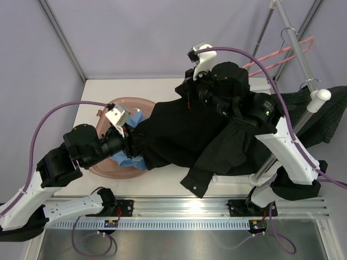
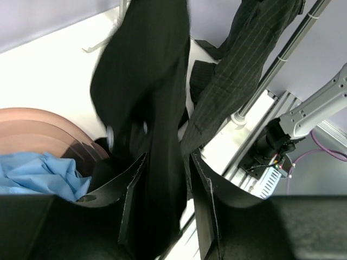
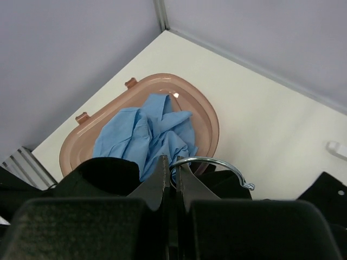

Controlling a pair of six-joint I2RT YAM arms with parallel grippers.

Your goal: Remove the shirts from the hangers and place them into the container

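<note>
Looking down on the surface [image 1: 162,89], I have the black shirt [image 1: 184,127] sprawled across its middle, the biggest thing in play. Its long axis runs on a slant, from the collar end under my right arm [image 1: 233,89] at the far right down to the end that drapes over the right side of the container [image 1: 105,169], by my left arm [image 1: 87,149]. So the shirt points at the container, which lies to its left, and the left arm is the nearer one to it. The pinstripe shirt [image 1: 230,154] hangs off the rack [image 1: 295,51] on the right and overlaps the black one. The blue shirt [image 3: 149,135] lies crumpled inside the container.

In the left wrist view my left jaws stand parted, with a fall of black cloth running up between them. A sliver of light shows beside it, so I judge the cloth loose, not pinched. My right jaws are clenched tight. The silver hook [image 3: 217,161] starts right at their tips and arcs off to the right in that view, so I judge they have it by the stem. The container sits straight ahead, beyond the hook. To strip the shirt, I think the hanger must come back out of the collar along that slant, away from the container, once the left jaws bite the cloth.
</note>
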